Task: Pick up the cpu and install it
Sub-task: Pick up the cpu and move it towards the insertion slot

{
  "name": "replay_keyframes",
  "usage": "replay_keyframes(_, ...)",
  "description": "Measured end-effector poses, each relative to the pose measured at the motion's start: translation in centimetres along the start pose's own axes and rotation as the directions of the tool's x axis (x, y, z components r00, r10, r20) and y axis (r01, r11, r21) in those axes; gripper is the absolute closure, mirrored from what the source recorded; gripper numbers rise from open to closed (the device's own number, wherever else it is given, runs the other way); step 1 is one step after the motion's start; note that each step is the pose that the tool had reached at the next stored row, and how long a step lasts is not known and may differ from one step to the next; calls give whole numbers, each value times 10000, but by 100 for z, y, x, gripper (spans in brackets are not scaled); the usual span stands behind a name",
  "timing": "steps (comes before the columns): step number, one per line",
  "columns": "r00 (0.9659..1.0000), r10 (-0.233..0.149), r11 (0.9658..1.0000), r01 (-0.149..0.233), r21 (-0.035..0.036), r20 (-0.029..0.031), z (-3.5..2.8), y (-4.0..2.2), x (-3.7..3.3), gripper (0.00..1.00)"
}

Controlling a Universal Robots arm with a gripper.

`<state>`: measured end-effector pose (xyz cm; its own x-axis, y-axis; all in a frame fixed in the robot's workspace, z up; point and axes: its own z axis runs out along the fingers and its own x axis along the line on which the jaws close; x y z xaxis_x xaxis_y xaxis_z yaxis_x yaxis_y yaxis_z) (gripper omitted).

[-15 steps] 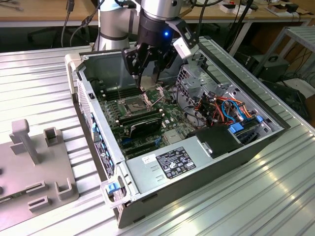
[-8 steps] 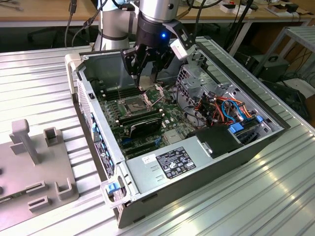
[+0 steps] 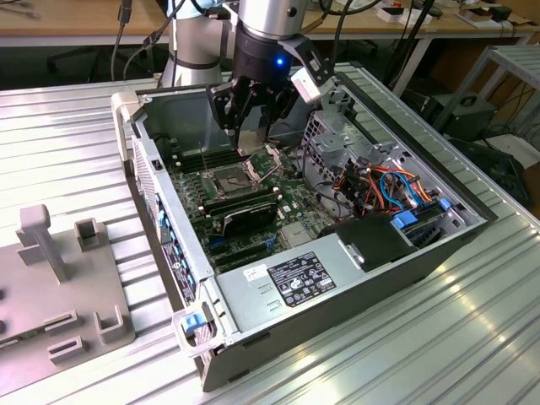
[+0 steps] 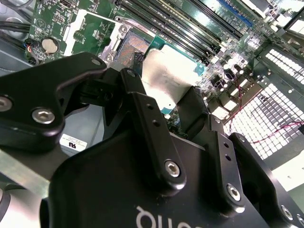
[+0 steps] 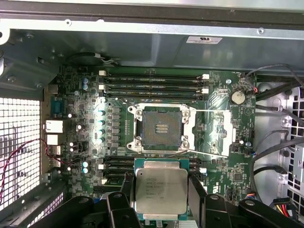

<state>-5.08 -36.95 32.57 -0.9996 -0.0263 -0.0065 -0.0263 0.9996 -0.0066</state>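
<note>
Gripper [image 3: 253, 148] hangs inside the open computer case [image 3: 384, 287], low over the motherboard [image 5: 76, 123]. Its fingers [image 4: 145, 111] are closed narrow onto the cpu [image 5: 160, 187], pinching it by two opposite edges so the grey top faces up and the contact side stays untouched. The cpu looks held flat and roughly level with the board, which fits a straight drop-in. In the first wrist view it sits just beside the socket [image 5: 160, 129], over the lower memory slots [image 5: 114, 166], not yet above the opening. The socket is bare, contacts exposed. Its metal frame [image 5: 222, 128] is swung open to one side and the thin lever [image 5: 209, 155] is released, so nothing blocks the seat. The upper memory slots [image 5: 152, 83] lie on the socket's far side, clear of the gripper. My read: pickup done, cpu carried in, seating not done.
</note>
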Motion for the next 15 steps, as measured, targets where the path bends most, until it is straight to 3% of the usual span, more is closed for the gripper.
replay_keyframes(8,10000,3,10000,-3,0,-1,4,10,0,45)
replay_keyframes(10,10000,0,10000,0,0,-1,11,46,-1,45)
replay_keyframes(13,10000,0,10000,0,0,-1,30,146,-3,45)
replay_keyframes(15,10000,0,10000,0,0,0,37,168,-4,45)
